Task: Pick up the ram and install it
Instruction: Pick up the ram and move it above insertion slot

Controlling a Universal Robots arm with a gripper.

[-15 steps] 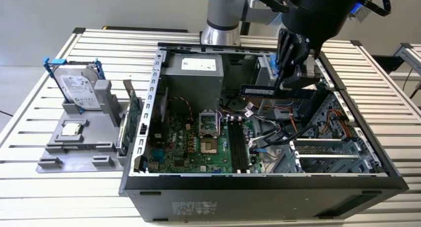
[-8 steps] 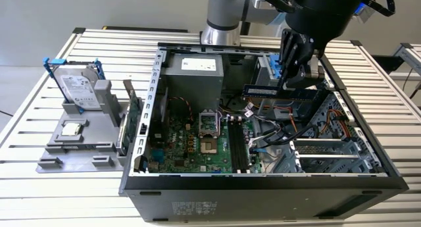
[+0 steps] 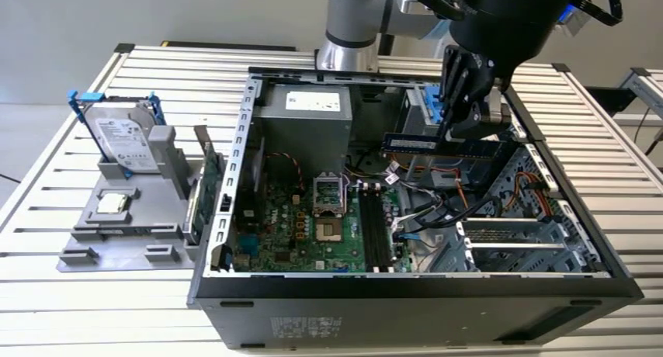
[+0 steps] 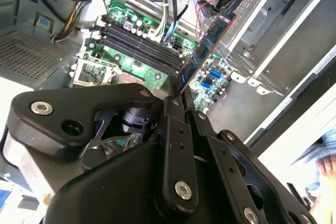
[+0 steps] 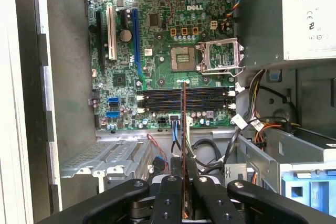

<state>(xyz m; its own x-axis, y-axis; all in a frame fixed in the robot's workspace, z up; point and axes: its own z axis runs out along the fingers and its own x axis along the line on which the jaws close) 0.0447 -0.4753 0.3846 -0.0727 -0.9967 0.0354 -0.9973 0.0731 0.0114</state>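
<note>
My gripper [image 3: 468, 133] hangs over the open computer case [image 3: 414, 299], shut on the ram [image 3: 412, 143]. The ram is a narrow blue-green stick with a row of black chips, held level above the drive bay side of the case. In the second wrist view the ram [image 4: 206, 52] sticks out from between the black fingers [image 4: 173, 103] over the motherboard. Seen edge-on in the first wrist view, the ram [image 5: 184, 129] crosses the black memory slots [image 5: 157, 99] at a right angle. The slots [image 3: 375, 227] lie on the motherboard, below the ram and toward the exterior view's left.
A silver hard drive in a blue frame [image 3: 123, 136] stands on a grey holder [image 3: 124, 225] at the exterior view's left, beside a green expansion card [image 3: 213, 178]. Cables [image 3: 435, 209] and the power supply [image 3: 310, 112] crowd the case. A hand [image 4: 328, 169] shows outside the case.
</note>
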